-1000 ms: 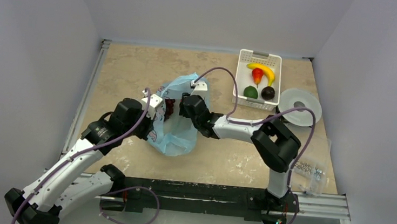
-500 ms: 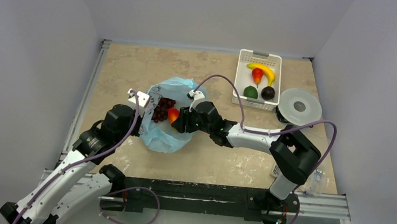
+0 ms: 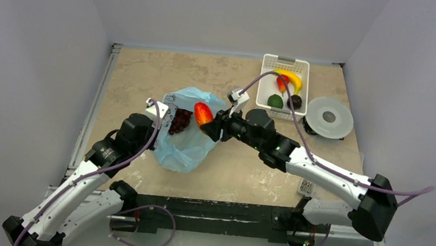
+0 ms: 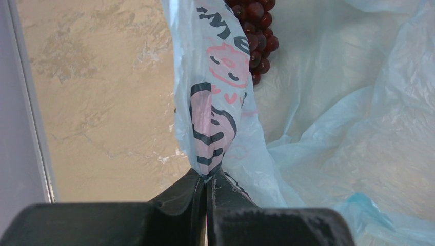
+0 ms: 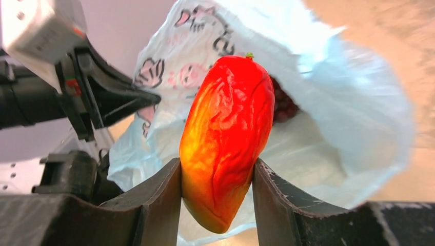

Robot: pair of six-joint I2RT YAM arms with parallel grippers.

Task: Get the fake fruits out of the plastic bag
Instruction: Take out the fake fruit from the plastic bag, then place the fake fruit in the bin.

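Note:
The light-blue plastic bag [image 3: 187, 141] lies open mid-table. My left gripper [image 4: 206, 180] is shut on its printed left rim [image 4: 213, 118] and holds it up. A dark red-purple grape bunch [image 3: 180, 121] lies inside the bag, also showing in the left wrist view [image 4: 258, 36]. My right gripper [image 5: 216, 174] is shut on the red-orange oval fruit [image 5: 228, 133] and holds it above the bag's mouth, as the top view shows [image 3: 203, 114]. A green round fruit [image 3: 275, 101] sits in the basket.
A white slotted basket [image 3: 265, 82] at the back right holds a banana [image 3: 291, 78], a small red pear-shaped fruit [image 3: 282, 81] and a dark round fruit [image 3: 294, 102]. A round clear lid [image 3: 327, 117] lies right of it. A small clear packet [image 3: 305, 188] lies near the front edge.
My right gripper has lifted the red-orange fruit up out of the bag and drawn back to the right. My left gripper still holds the bag's rim, shifted slightly.

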